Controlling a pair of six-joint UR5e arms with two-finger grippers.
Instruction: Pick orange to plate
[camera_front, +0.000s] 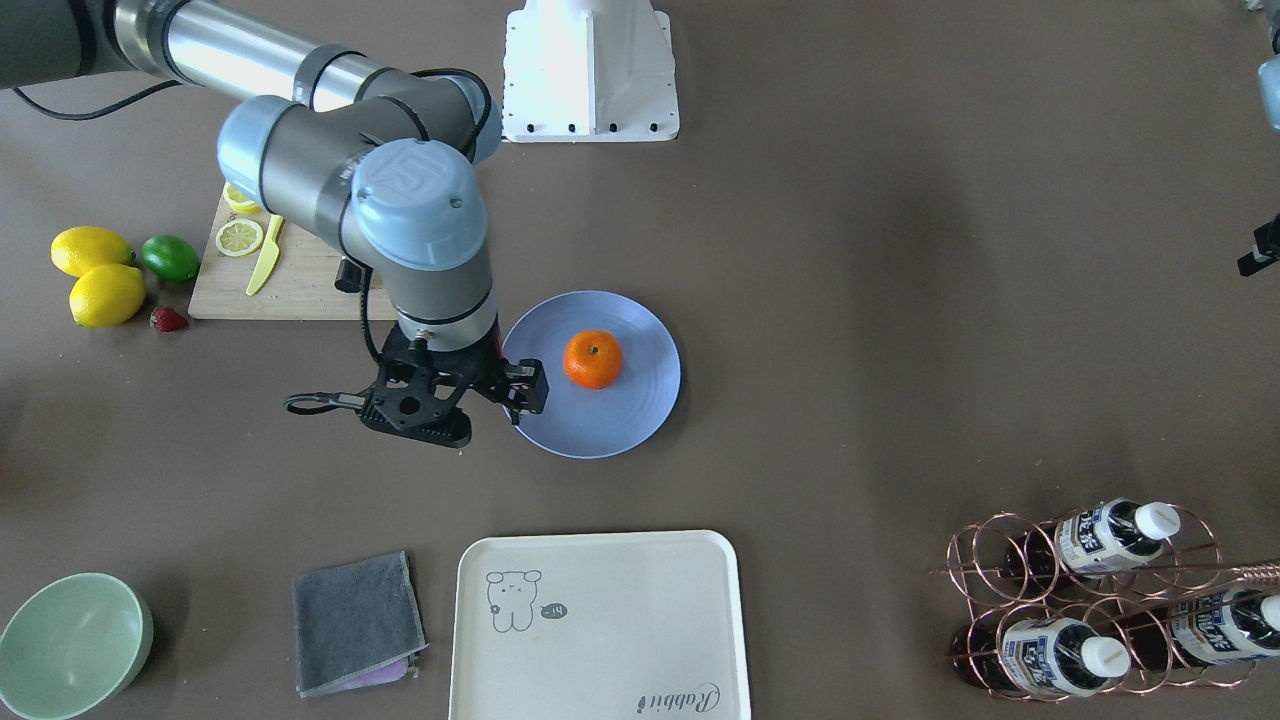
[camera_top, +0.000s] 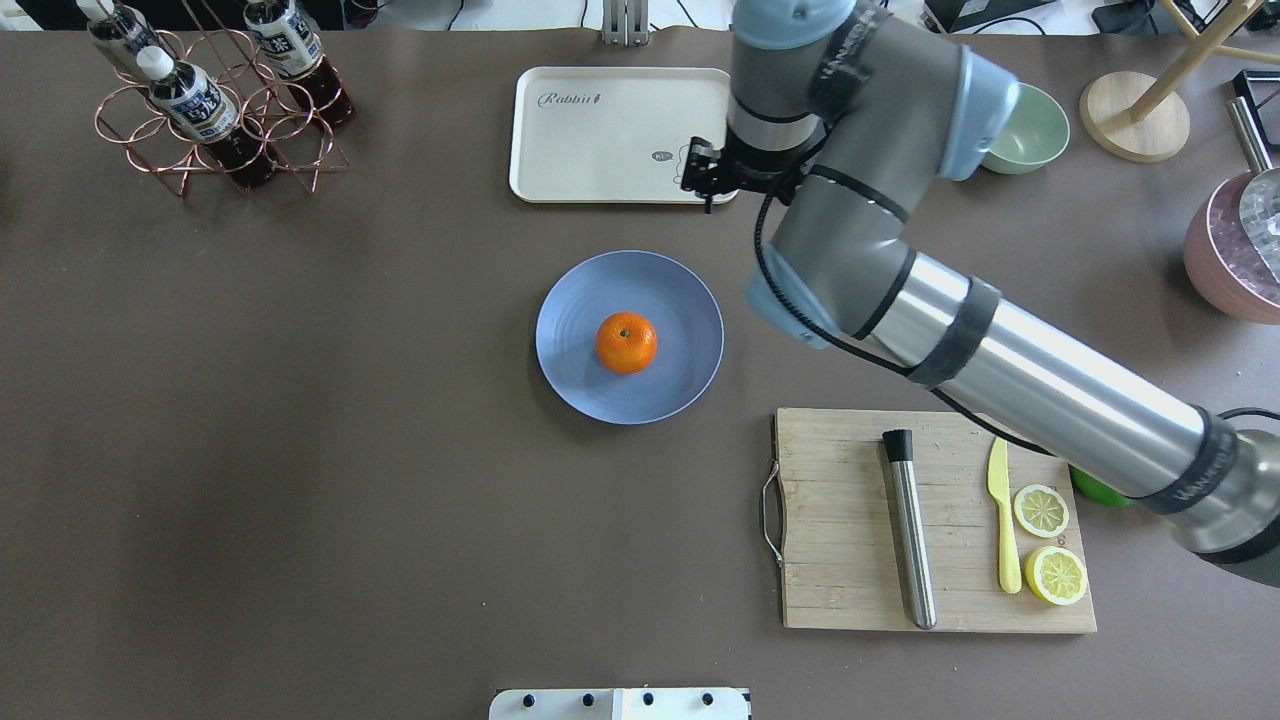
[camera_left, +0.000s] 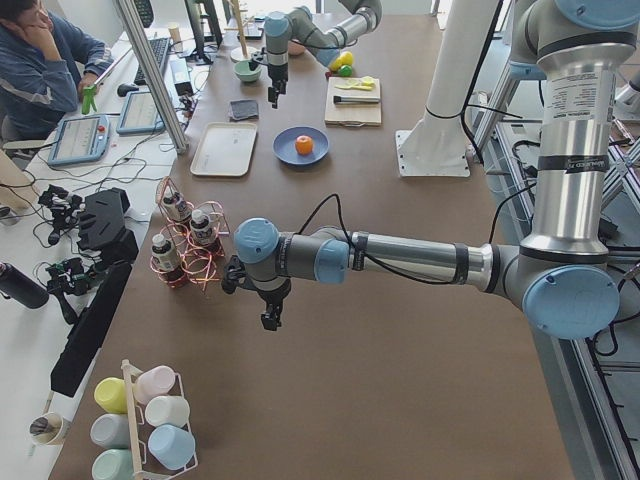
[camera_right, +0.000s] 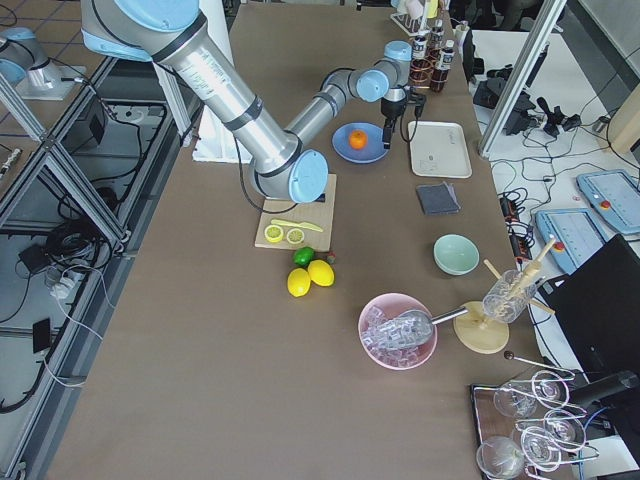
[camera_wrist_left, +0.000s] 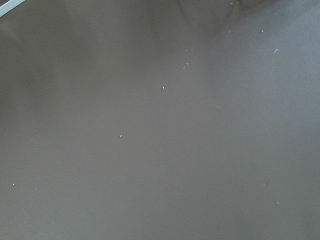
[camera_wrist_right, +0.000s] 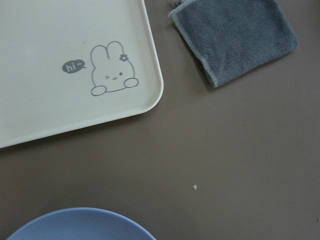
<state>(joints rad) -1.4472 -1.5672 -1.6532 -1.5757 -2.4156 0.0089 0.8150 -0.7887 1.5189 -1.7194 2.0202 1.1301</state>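
R gripper (camera_front: 418, 400) jaws apart, empty | orange (camera_front: 593, 359) on plate (camera_front: 620, 420), 7 o'clock from it overhead, not touching | L gripper (camera_left: 270, 320) farther, jaws can't tell

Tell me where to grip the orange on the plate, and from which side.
Probably grip the orange across its widest middle, straight down from above: it is round, sits stem-up near the centre of the shallow plate, open all round.

Silver tubes (camera_top: 1040, 385), lt-blue caps (camera_front: 420, 205), blk cables (camera_top: 757, 255)
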